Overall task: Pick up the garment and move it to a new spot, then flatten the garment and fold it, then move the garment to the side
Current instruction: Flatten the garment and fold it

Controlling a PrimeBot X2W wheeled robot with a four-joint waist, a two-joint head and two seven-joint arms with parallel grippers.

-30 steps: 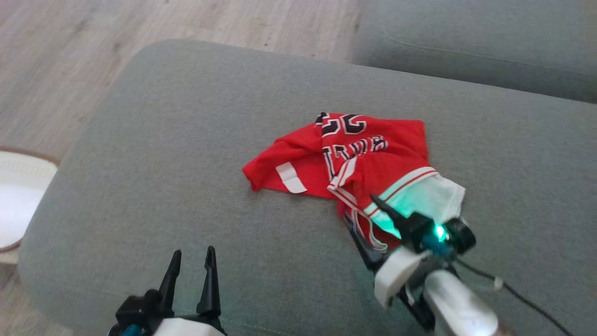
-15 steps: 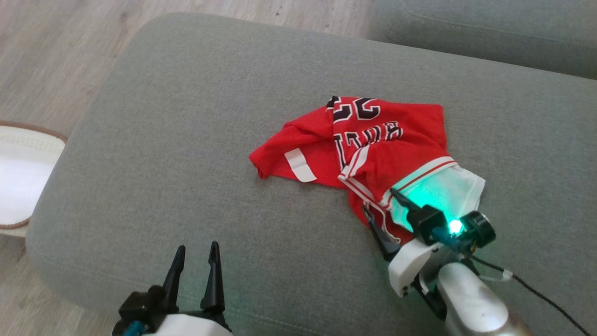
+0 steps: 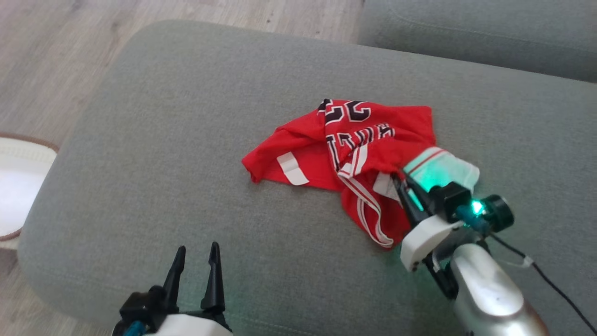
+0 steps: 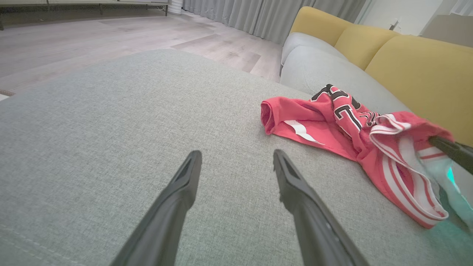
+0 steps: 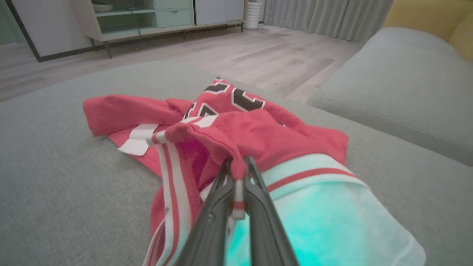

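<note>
The right gripper [image 5: 237, 166] is clamped on a raised red fold of the crumpled garment [image 5: 273, 136]. White striped trim hangs between its fingers. The garment lies on the grey sofa cushion [image 5: 55, 192], reaching towards the cushion's far edge.

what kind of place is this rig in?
Likely a home living room: the garment lies on a grey sofa seat with yellow back cushions, wood floor and curtains beyond.
</note>
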